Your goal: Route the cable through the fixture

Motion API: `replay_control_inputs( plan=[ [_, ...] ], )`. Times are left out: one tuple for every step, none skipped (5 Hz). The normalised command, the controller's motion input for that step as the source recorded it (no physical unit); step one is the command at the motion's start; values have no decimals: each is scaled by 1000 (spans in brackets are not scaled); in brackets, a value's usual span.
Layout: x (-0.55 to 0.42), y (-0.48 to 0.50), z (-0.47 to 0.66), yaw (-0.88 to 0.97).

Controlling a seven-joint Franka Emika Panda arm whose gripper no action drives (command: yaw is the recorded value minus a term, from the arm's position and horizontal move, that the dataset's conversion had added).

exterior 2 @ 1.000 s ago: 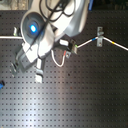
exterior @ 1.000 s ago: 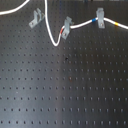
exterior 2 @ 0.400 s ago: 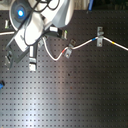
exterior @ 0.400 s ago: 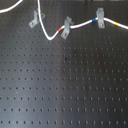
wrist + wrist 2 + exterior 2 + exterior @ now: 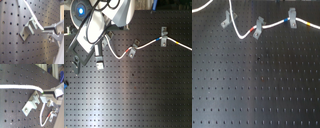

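Across the far edge of the black perforated tabletop [image 5: 257, 90], the cable [image 5: 272, 25] is running in both exterior views. In the first exterior view it is sagging from about eleven o'clock, curving down past the fixture [image 5: 227, 19], rising through the smaller grey clip [image 5: 258, 27] where a red band is showing, then passing the broader upright clip [image 5: 291, 19] toward two o'clock, with a blue band just before it and a yellow band beyond it. The fixture is sitting tilted at roughly eleven o'clock in the first exterior view, and the cable is lying just beside it.

In the second exterior view the arm [image 5: 94, 25] is hanging over the ten o'clock area, with the tool [image 5: 88, 56] near the fixture [image 5: 108, 36]. Both wrist views are showing the fixture [image 5: 29, 28] close up, the cable [image 5: 20, 87] arching over its top edge and meeting the tool's fingertips [image 5: 48, 97]; whether the tool is clamping the cable I cannot tell.
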Motion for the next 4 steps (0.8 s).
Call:
replay_control_inputs(
  plan=[
    [-210,-27,189,-737],
    [-262,78,292,-240],
    [-211,31,334,-171],
    [-168,85,334,-160]
  ],
)
